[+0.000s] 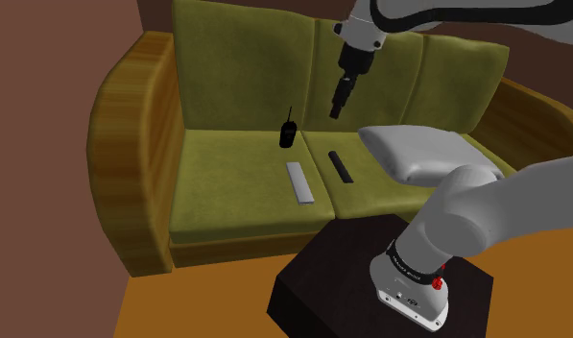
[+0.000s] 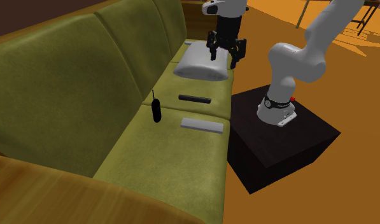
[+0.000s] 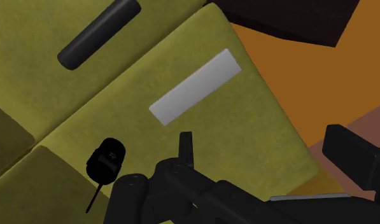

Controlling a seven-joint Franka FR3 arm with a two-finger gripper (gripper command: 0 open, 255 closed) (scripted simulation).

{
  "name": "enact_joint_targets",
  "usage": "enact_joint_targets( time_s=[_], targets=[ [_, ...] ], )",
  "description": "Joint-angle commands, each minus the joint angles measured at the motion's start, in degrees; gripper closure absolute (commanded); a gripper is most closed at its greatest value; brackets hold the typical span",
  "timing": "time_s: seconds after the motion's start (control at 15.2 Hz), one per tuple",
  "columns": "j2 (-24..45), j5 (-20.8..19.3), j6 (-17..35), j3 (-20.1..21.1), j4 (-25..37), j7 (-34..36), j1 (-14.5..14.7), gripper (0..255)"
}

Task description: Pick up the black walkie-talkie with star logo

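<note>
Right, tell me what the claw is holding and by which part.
Nothing is held. The claw hangs open in the air above the sofa, while the black walkie-talkie stands apart from it on the seat cushion, untouched.

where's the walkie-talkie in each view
Shoulder view: walkie-talkie stands upright on the sofa seat near the backrest, just above the grey slab.
Second exterior view: walkie-talkie on the seat by the backrest, left of the slab.
Wrist view: walkie-talkie on the green cushion, close to the slab.
Shared landmark: the grey slab lying flat on the seat.
</note>
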Motion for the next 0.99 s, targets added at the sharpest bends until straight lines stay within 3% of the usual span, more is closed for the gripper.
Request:
enact_joint_targets(
  time_s=[0.0,0.53,0.92],
  targets=[
    [2.67,-1.17,3.97,-2.22,-0.67,-4.55,0.15,0],
    [16.15,-2.49,17.44,-10.70,1.52,-22.29,1.53,0],
    [29.16,1.63,25.51,-15.91,7.47,-37.02,3.35,0]
  ],
)
